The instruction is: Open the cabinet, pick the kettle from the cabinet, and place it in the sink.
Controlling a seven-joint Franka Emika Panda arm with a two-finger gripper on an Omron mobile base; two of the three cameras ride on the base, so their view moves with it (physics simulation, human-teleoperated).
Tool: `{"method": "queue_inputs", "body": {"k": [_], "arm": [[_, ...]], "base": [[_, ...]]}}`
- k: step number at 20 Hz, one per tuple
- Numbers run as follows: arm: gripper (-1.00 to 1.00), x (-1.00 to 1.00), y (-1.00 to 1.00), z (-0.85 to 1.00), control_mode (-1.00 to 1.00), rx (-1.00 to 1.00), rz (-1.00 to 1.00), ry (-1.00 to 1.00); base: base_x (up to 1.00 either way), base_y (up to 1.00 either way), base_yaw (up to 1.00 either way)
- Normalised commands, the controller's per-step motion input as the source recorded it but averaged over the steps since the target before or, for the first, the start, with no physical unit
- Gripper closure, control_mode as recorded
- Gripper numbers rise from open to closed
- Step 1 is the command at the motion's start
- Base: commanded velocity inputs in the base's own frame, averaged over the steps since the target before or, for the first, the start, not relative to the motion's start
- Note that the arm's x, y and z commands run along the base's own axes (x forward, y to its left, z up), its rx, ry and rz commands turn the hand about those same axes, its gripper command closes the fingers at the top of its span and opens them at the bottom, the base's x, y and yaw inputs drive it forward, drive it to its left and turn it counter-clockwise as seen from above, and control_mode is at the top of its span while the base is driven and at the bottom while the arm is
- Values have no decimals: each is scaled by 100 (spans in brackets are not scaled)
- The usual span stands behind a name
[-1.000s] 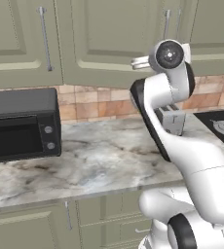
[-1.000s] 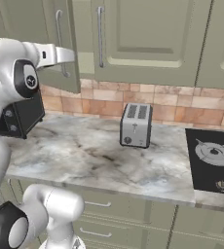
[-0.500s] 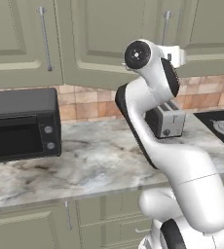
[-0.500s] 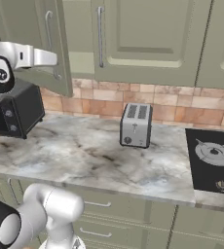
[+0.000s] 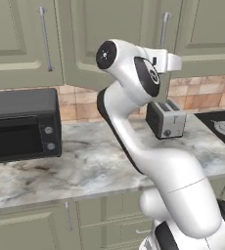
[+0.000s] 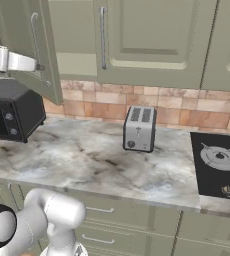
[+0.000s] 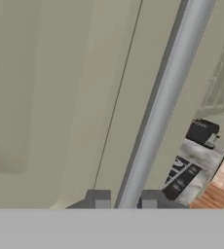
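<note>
Cabinet [image 6: 152, 40] on the wall above the counter [image 6: 102, 165]; its left door [image 6: 29, 45] is swung out, free edge hanging over the counter's left part, just above the black microwave [image 6: 9, 112]. Right door flat and closed, bar handle [image 6: 103, 37] vertical. Kettle and sink: can't place either from these views.

Open room: marble counter bare between microwave and toaster [image 6: 138, 129]; toaster stands against the tiled backsplash, cooktop [image 6: 219, 162] well apart to its right at the counter's edge. From the left base view the bare stretch in front of the microwave [image 5: 21, 124] runs out to the counter's front lip.

Arm: rises from the base, elbow low, forearm sloping steeply up, wrist reaching to the open door's handle [image 7: 158, 112]. Tool [image 7: 125, 203] sits at the bar, one fingertip [image 7: 100, 202] on each side of it, pads close against it: clamped on the door handle. In the hand view the bar runs diagonally up from between the tips across the pale door panel.
</note>
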Motion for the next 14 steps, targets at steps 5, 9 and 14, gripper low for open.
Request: {"method": "queue_inputs", "body": {"k": [5,9,14], "arm": [[100,-31,50,0,-100,0,-18,0],[100,-33,49,0,-100,0,-13,-1],[100,-33,49,-3,-100,0,-6,-3]], "base": [[0,0,0],[0,0,0],[0,0,0]]}}
